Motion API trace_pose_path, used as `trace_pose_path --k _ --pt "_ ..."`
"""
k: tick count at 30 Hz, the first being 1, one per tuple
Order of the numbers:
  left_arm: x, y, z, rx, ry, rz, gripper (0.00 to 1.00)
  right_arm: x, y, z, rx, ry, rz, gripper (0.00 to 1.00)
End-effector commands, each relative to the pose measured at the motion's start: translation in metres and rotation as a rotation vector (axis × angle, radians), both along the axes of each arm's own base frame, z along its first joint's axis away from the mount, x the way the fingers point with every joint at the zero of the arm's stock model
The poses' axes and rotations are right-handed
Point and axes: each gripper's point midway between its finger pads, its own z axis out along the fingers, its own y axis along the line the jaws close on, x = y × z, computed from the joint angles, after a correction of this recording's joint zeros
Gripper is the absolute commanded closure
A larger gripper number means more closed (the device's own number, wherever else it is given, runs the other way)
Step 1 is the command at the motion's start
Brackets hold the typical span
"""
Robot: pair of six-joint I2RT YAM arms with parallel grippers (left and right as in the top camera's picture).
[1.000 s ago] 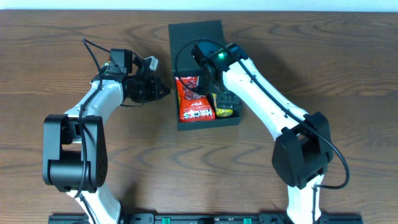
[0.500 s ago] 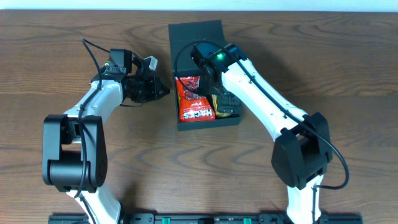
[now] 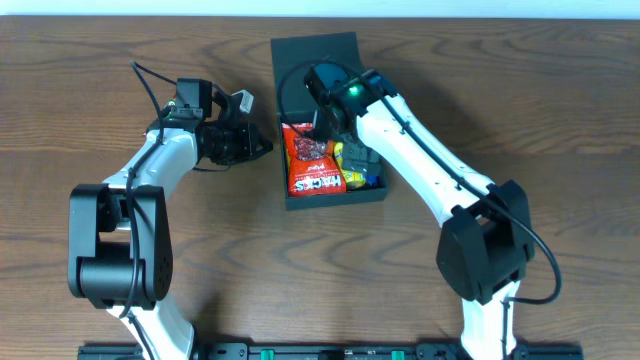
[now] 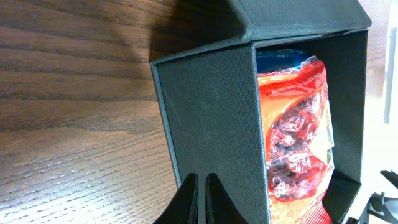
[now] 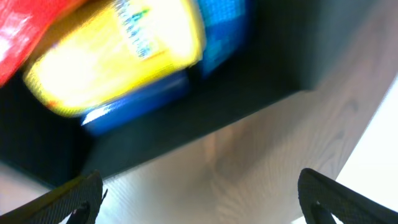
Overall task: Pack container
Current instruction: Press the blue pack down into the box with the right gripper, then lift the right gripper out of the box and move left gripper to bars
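The dark container (image 3: 283, 150) stands open at mid-table, its flap lid (image 3: 315, 50) folded back. Inside lie a red snack packet (image 3: 312, 162) and a yellow and blue packet (image 3: 358, 168). My left gripper (image 3: 268, 146) is shut, its tips just short of the container's left wall (image 4: 211, 124). The red packet (image 4: 295, 137) shows past that wall. My right gripper (image 3: 340, 138) hangs open over the container's right half. In the right wrist view the fingers (image 5: 68, 199) stand wide apart with nothing between them, above the yellow packet (image 5: 118, 56) and the container's front wall (image 5: 249, 93).
The wooden table (image 3: 520, 80) surrounds the container. Both arm bases stand at the near edge, with a dark rail (image 3: 330, 352) between them. A cable (image 3: 150, 85) loops off the left arm.
The right gripper has opened fully and shifted a little over the yellow and blue packet, which now lies partly uncovered in the container. The left arm has not moved.
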Motion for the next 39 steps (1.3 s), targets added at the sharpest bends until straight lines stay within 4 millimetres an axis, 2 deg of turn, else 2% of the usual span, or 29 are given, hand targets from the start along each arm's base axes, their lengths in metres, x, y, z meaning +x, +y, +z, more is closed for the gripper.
trace_pose_path --k 1,5,9,14,18,20,22,24,25,28,29,34,39 --pt "-0.004 0.001 -0.006 -0.011 0.029 0.005 0.93 0.025 -0.014 0.018 0.145 -0.155 -0.284 0.01" --pt "-0.004 0.001 -0.006 -0.011 0.029 0.005 0.92 0.053 -0.029 0.016 0.458 -0.212 -0.697 0.01" --pt "-0.004 0.001 -0.006 -0.011 0.029 0.006 0.92 0.061 -0.028 0.014 0.772 -0.055 -0.977 0.01" --pt "-0.004 0.0 -0.005 -0.017 0.034 0.011 0.91 0.063 -0.025 0.029 1.03 0.168 -0.966 0.01" --pt "0.01 0.005 0.01 0.005 0.026 0.055 0.88 0.068 -0.045 0.034 1.078 0.182 -0.961 0.01" --pt "0.02 0.02 0.021 0.1 0.024 0.098 0.87 0.07 -0.051 0.034 1.077 0.172 -0.953 0.01" --pt "0.03 0.047 0.036 0.279 -0.005 0.132 0.82 0.071 -0.054 0.034 1.074 0.165 -0.932 0.01" --pt "0.04 0.08 0.051 0.482 -0.044 0.166 0.7 0.071 -0.055 0.033 1.069 0.161 -0.907 0.01" --pt "0.048 0.105 0.065 0.629 -0.08 0.2 0.59 0.071 -0.055 0.034 1.065 0.158 -0.887 0.01" --pt "0.065 0.139 0.087 0.822 -0.164 0.241 0.45 0.072 -0.055 0.034 1.063 0.153 -0.868 0.01" --pt "0.068 0.143 0.09 0.851 -0.191 0.22 0.41 0.072 -0.055 0.034 1.063 0.151 -0.868 0.01" --pt "0.071 0.159 0.083 0.922 -0.222 0.091 0.39 0.073 -0.058 0.033 1.047 0.137 -0.857 0.01" --pt "0.067 0.19 0.055 0.944 -0.148 0.079 0.38 0.075 -0.058 0.033 1.048 0.126 -0.833 0.01"
